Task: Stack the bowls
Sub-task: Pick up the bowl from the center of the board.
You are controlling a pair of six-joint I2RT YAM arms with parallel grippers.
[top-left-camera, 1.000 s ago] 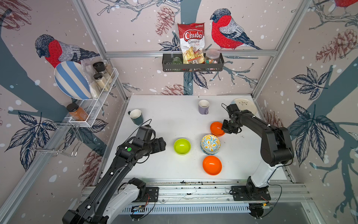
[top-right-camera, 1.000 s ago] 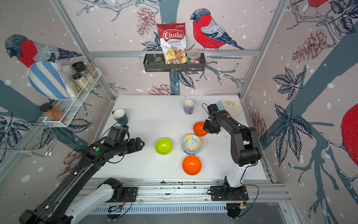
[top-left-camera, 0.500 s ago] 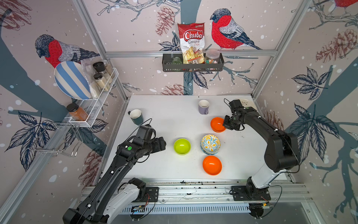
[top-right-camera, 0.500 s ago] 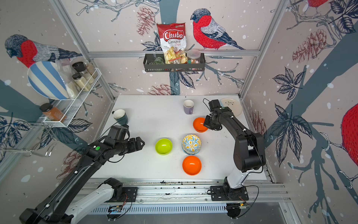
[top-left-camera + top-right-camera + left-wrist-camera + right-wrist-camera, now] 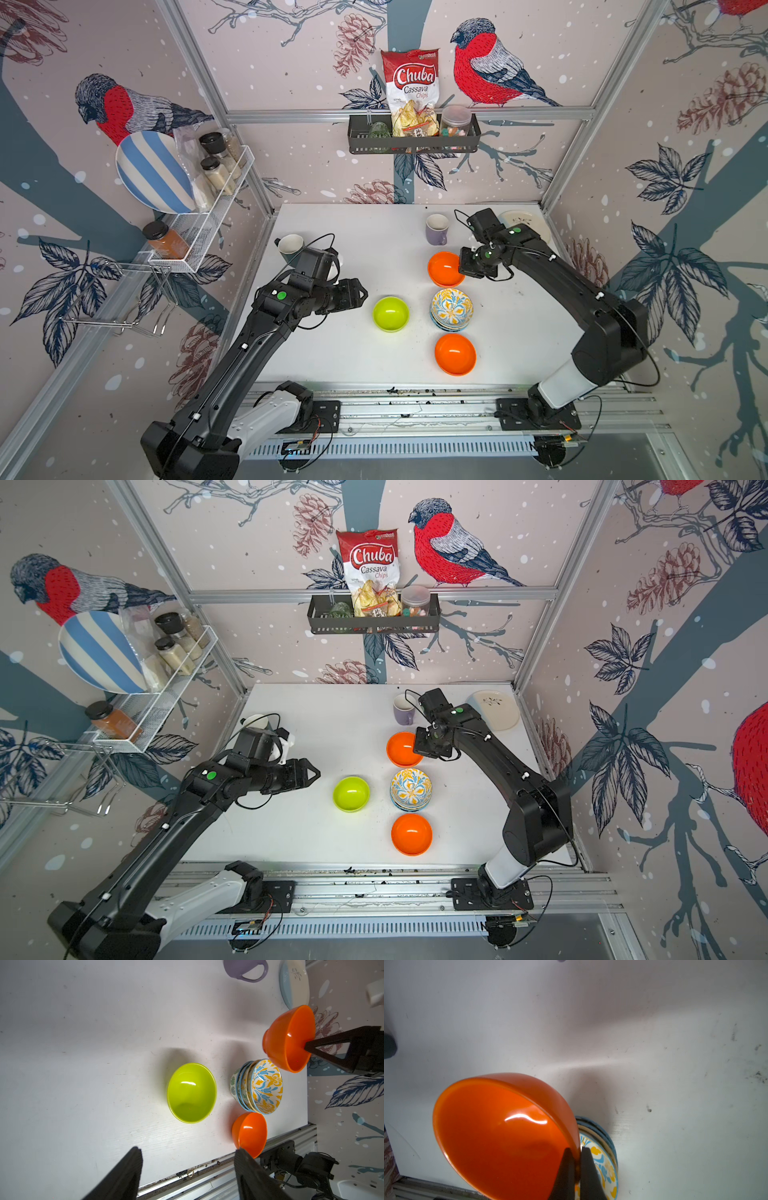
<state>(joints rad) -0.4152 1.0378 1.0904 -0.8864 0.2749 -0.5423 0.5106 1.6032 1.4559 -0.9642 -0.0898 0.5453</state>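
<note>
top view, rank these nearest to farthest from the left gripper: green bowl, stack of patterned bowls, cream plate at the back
Measured from the left gripper in a top view:
1. green bowl, just past the open fingertips, toward the middle.
2. stack of patterned bowls, beyond the green bowl, further right.
3. plate, in the far right corner, clearly the farthest.

I had left arm stretched forward, left gripper (image 5: 362,294) tilted steeply down, jaws wide apart, empty. Right arm was bent at elbow, right gripper (image 5: 576,1152) clamped on bowl (image 5: 500,1136) rim, pointing mostly down.
</note>
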